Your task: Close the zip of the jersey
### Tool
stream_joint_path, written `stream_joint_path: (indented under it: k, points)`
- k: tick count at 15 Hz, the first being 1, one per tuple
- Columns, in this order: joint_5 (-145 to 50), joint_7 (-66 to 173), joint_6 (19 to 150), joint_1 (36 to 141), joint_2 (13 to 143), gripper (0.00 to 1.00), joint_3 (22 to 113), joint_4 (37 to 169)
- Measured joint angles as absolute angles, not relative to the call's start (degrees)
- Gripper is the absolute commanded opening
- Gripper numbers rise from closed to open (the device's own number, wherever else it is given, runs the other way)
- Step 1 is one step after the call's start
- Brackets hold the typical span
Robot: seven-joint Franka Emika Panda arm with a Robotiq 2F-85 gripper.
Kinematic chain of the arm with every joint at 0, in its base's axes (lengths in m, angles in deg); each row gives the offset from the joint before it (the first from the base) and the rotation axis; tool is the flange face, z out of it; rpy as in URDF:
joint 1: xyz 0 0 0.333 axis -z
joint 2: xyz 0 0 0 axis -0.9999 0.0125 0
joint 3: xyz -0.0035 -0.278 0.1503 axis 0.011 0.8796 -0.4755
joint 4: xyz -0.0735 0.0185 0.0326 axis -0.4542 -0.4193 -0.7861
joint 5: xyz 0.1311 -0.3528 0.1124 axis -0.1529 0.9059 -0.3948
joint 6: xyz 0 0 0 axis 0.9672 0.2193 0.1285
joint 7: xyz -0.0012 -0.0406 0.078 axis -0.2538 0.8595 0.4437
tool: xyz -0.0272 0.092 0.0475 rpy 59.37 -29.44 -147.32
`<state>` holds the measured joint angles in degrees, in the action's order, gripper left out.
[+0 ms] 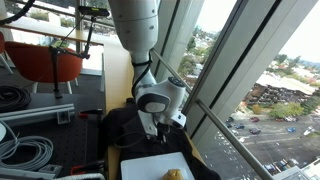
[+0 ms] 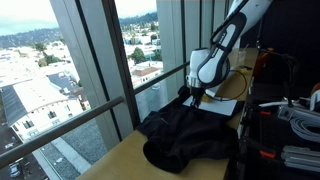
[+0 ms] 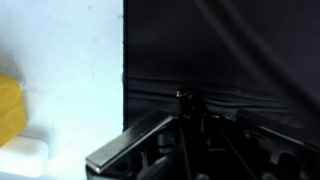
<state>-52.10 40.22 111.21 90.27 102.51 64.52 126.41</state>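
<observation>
1. Tool is seen from the wrist view pressed low onto the black fabric, its fingers drawn close together at a small dark nub. Whether they are clamped on that nub cannot be told.
2. That nub is taken to be the slider of the zip. The rest of the zip is barely separable from the cloth. Its line is judged to run away from the tray, rightward across the wrist picture, so a pull along that axis is called for.
3. In both exterior views the jersey is shown rumpled along the window-side edge of the bench, with the tool set down near the end of the garment nearest the tray.
4. A crease is seen running across the fabric just ahead of the fingers. It is judged likely to bunch up and snag the slider.
5. Just beside the jersey, a white tray is found, with its edge meeting the cloth. A yellow object and a pale block are held in it, well off the zip's line.
6. Coiled cables are kept at the bench edge away from the window, well clear of the tool.
</observation>
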Motion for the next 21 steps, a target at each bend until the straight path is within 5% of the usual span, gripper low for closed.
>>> stream_joint_path:
  k: [21]
  points:
    - [-44.1,53.3,111.2,70.2,105.1,0.02,67.3,123.2]
